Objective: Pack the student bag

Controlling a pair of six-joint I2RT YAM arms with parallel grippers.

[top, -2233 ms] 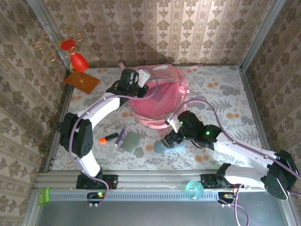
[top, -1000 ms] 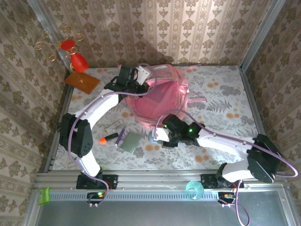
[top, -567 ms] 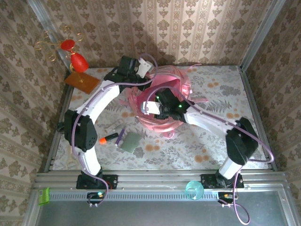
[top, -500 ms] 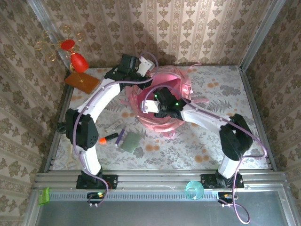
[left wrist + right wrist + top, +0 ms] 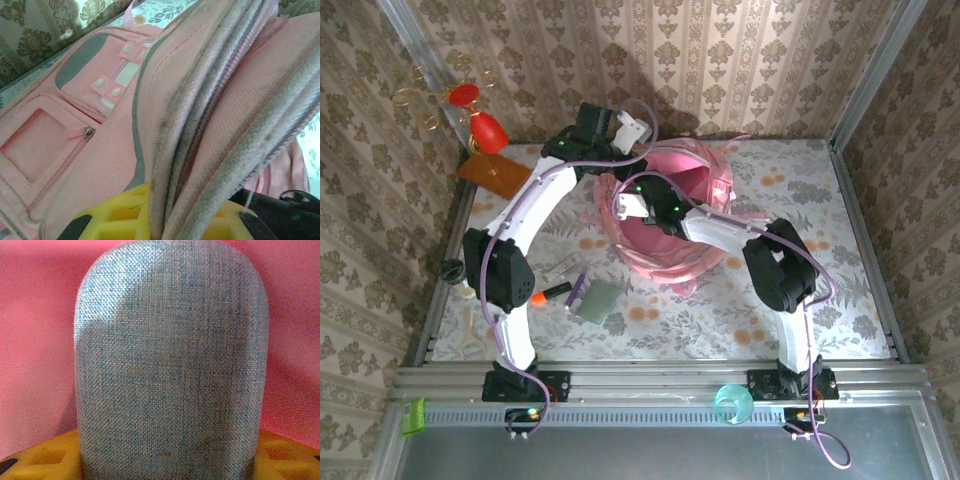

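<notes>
The student bag [image 5: 690, 215], a big pink backpack, sits mid-table with its mouth pulled open toward the back left. My left gripper [image 5: 632, 135] is shut on the bag's upper rim; in the left wrist view the grey zipper edges [image 5: 200, 150] run down between the yellow fingers [image 5: 115, 215]. My right gripper [image 5: 632, 203] is inside the bag's opening. It is opening around a blue-grey woven fabric pouch [image 5: 170, 365], with the bag's pink lining [image 5: 35, 340] all around.
On the table front left lie a grey-green flat item [image 5: 599, 300], a marker with an orange cap [image 5: 549, 292], a purple strip [image 5: 576, 288] and a clear piece [image 5: 562, 268]. A red ornament on a wooden base [image 5: 492, 160] stands back left. A teal cup [image 5: 732, 403] sits at the front rail.
My right arm carried the blue-grey pouch from the table in front of the bag up into its opening. My left gripper lifted the bag's rim higher and farther back.
</notes>
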